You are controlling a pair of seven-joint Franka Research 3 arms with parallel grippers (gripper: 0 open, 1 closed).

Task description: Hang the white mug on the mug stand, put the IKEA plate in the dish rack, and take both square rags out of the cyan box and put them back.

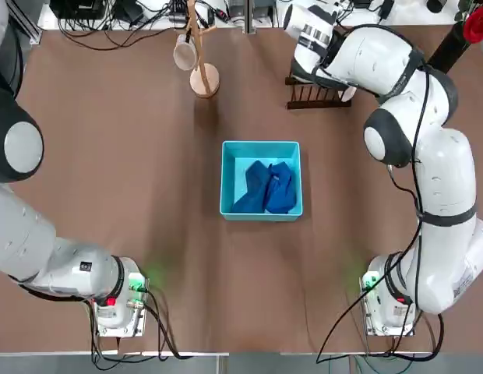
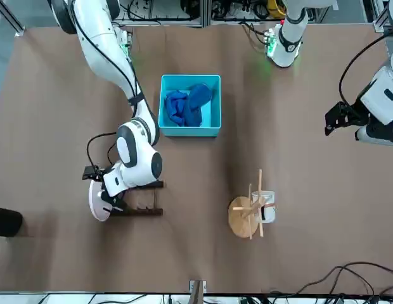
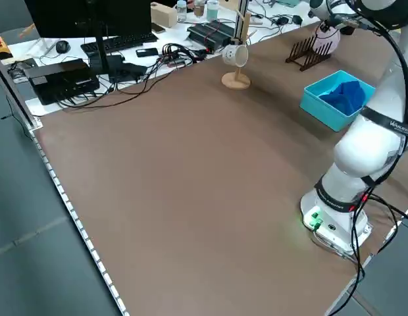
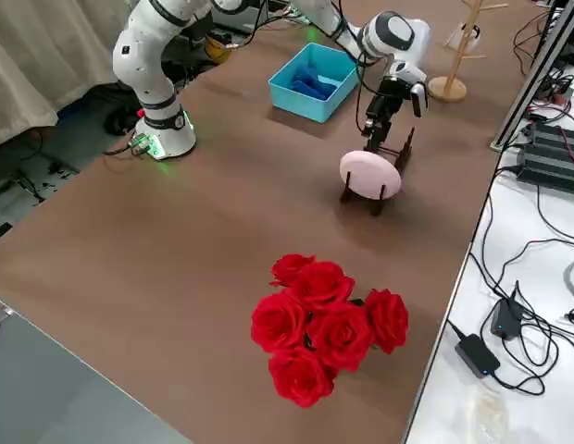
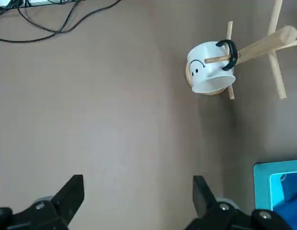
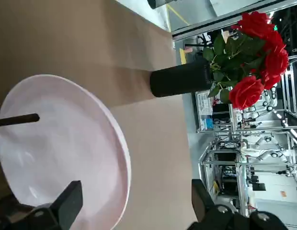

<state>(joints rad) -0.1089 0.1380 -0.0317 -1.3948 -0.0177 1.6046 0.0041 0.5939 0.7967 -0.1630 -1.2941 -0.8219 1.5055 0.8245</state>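
mug: small white ceramic mug (image 5: 209,72) hangs on a peg of the slim light-wood branched stand (image 1: 199,47), far side of the brown surface (image 1: 132,179). You can tick that off.
plate: round pinkish-white plate (image 4: 369,175) stands on edge in the low dark-brown pronged rack (image 4: 391,157), far right. Looks done.
right tool: (image 6: 131,203) released, fingers spread either side of the plate rim.
left tool: (image 5: 139,196) released, parked high over the surface.
rags: two dark-blue cloth rags (image 1: 269,187) lie in the square cyan plastic box (image 1: 261,148), centre. You've that step left, I'd judge.

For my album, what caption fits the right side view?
Right claw open above the pink-white plate standing in the dark dish rack, red roses in front.
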